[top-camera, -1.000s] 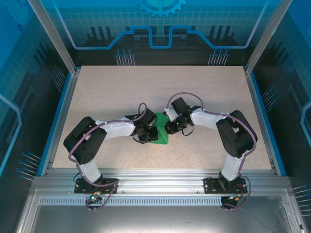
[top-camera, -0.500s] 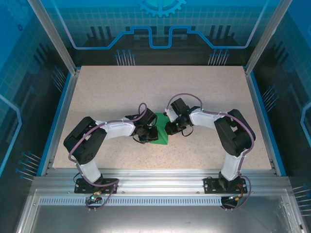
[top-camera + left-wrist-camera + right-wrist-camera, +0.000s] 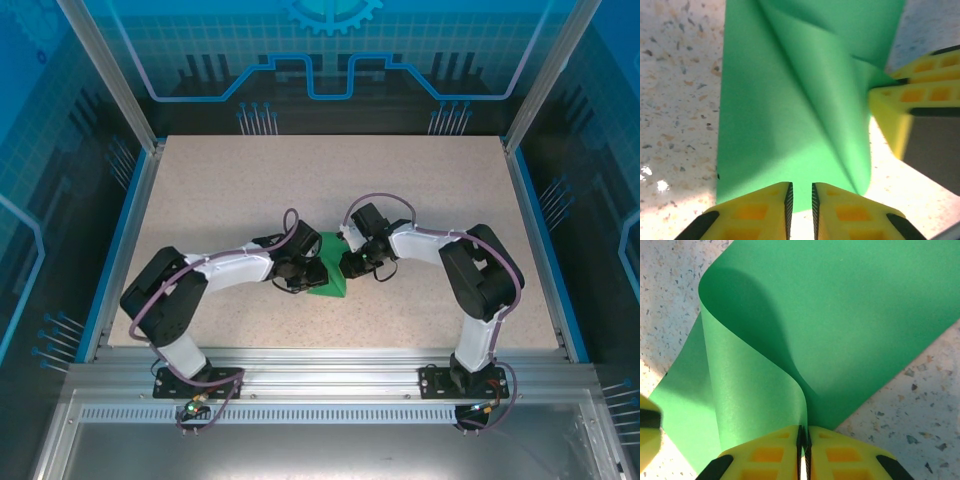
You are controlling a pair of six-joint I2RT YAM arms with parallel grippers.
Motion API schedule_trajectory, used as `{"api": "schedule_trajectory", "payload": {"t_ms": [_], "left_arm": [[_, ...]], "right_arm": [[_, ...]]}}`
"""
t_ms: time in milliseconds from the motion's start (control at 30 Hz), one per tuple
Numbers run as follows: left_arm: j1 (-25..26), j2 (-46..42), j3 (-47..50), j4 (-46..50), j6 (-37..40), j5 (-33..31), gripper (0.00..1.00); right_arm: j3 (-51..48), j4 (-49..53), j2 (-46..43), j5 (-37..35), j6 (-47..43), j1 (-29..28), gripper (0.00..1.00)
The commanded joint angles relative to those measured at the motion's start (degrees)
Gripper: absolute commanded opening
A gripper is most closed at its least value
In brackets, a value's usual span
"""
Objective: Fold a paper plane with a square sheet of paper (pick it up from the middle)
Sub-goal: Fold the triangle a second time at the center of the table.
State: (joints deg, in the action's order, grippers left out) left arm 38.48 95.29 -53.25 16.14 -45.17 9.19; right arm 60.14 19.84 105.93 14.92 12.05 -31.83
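The square sheet of paper (image 3: 327, 283) is bright green and lies partly folded at the table's middle, between both grippers. In the left wrist view the paper (image 3: 790, 100) shows a raised diagonal crease. My left gripper (image 3: 801, 186) sits at its near edge, jaws a narrow gap apart, with nothing pinched between them. My right gripper (image 3: 803, 429) is shut on a lifted, curled flap of the paper (image 3: 840, 315). From above, the left gripper (image 3: 305, 272) and right gripper (image 3: 347, 262) face each other across the sheet. The right gripper's yellow fingers (image 3: 910, 95) show at the paper's right edge.
The speckled beige tabletop (image 3: 420, 190) spreads out around the paper. Blue rails (image 3: 118, 240) and clear enclosure walls border it on the left, right and back. Both arm bases sit on the metal rail (image 3: 330, 372) at the near edge.
My left gripper's jaws have parted slightly off the paper, and the left arm's elbow has swung outward to the left. The right gripper keeps its grip and has barely moved.
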Motion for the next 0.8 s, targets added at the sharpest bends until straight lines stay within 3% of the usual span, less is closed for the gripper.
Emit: {"api": "schedule_trajectory", "payload": {"t_ms": [0, 167, 767], "left_arm": [[0.36, -3.86, 0.27, -0.62, -1.42, -1.66, 0.26], [-0.57, -4.22, -0.61, -4.44, -4.74, -1.13, 0.29], [-4.37, 6.87, -3.11, -17.11, -13.51, 5.03, 0.32]], "right_arm": [[0.17, 1.26, 2.06, -1.54, 0.80, 0.02, 0.13], [0.12, 1.35, 2.16, -2.00, 0.79, 0.00, 0.13], [-0.89, -0.24, 2.23, -1.21, 1.39, -0.01, 0.13]]}}
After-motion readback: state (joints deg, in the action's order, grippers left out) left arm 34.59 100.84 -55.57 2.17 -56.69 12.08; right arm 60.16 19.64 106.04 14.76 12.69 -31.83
